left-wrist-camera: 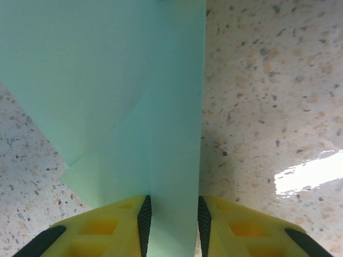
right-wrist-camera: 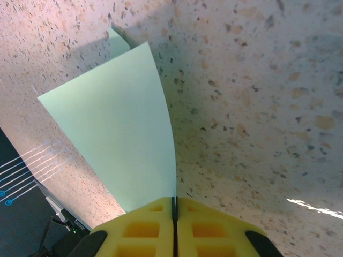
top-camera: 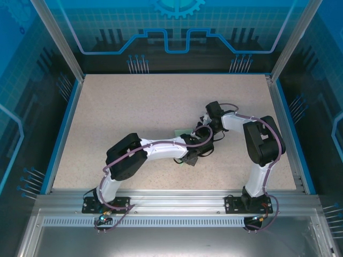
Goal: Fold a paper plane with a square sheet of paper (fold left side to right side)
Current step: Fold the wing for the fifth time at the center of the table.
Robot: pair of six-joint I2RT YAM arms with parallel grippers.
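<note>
From above, we see both arms meeting mid-bench over the sheet of paper. Left wrist: the left end effector stands parted, with the sheet flat beneath it. Right wrist: the right end effector is clenched on the sheet's edge, curling it upward. We judge the fold is under way. Next, the lifted edge needs carrying across, lining up and pressing flat.

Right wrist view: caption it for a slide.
Right tool pinches the mint-green paper sheet, curled above the speckled table.
</note>
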